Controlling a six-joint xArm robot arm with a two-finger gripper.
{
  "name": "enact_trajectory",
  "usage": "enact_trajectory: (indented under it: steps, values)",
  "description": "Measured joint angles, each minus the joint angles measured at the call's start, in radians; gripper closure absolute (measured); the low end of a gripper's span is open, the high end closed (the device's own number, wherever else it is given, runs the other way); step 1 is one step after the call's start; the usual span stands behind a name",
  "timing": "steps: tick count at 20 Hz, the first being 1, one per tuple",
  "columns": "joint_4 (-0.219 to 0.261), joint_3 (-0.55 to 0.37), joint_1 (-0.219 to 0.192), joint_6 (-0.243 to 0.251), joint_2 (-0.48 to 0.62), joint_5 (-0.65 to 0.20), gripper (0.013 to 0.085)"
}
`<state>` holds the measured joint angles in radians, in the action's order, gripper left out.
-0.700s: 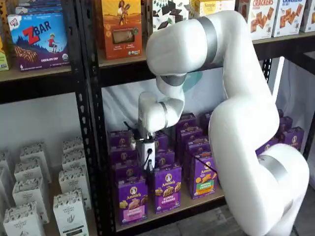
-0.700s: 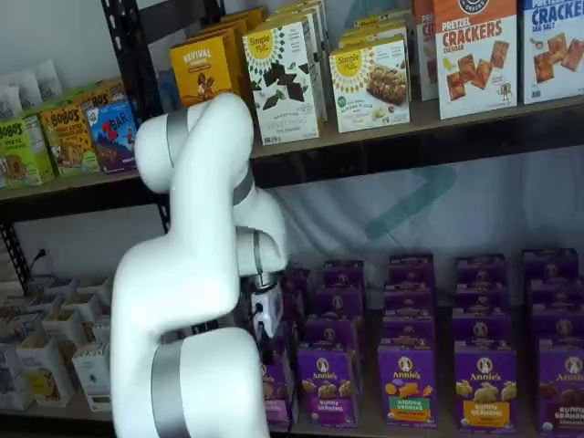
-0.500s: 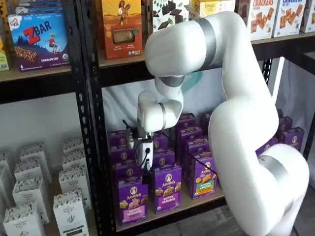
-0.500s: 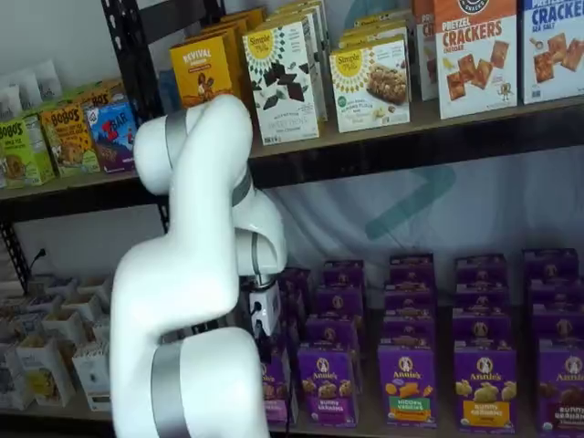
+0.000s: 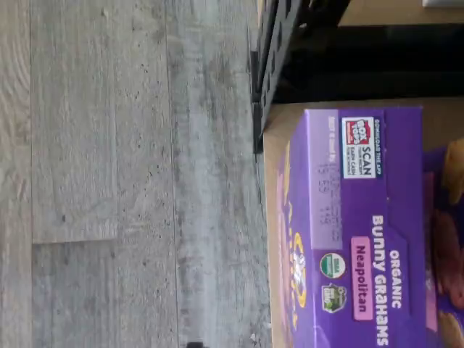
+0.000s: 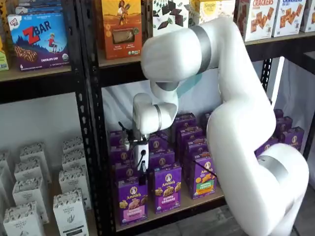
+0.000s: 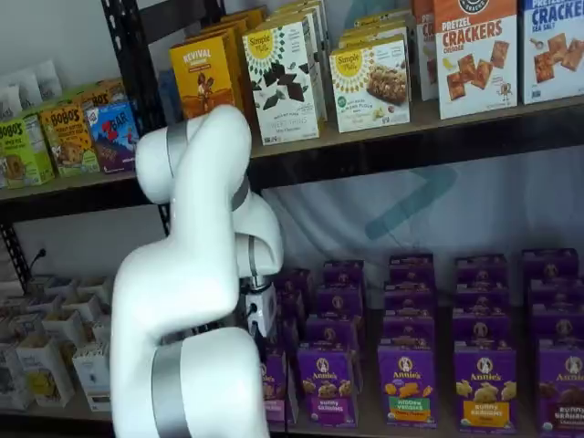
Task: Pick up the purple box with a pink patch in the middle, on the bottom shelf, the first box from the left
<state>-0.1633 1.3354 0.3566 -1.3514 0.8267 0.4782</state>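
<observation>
My hand [image 6: 142, 178] hangs empty, fingers spread wide, just above the small purple carton with a pink panel [image 6: 132, 200], lower centre, front of the tan bottom shelf [image 6: 197, 201]. I should descend straight, straddling its front and back evenly.

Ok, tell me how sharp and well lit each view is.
Wrist view: turned sideways, evenly lit, print on the purple box readable, date stamp faint. Both shelf views: soft, small print blurred, white arm bright, bottom shelf shaded beneath the upper tier.
</observation>
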Motion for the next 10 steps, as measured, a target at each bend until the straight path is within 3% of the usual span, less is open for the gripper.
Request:
enact_trajectory:
  steps: [10]
  values:
    - [0.024, 0.090, -0.014, 0.007, 0.100, 0.004, 0.0130]
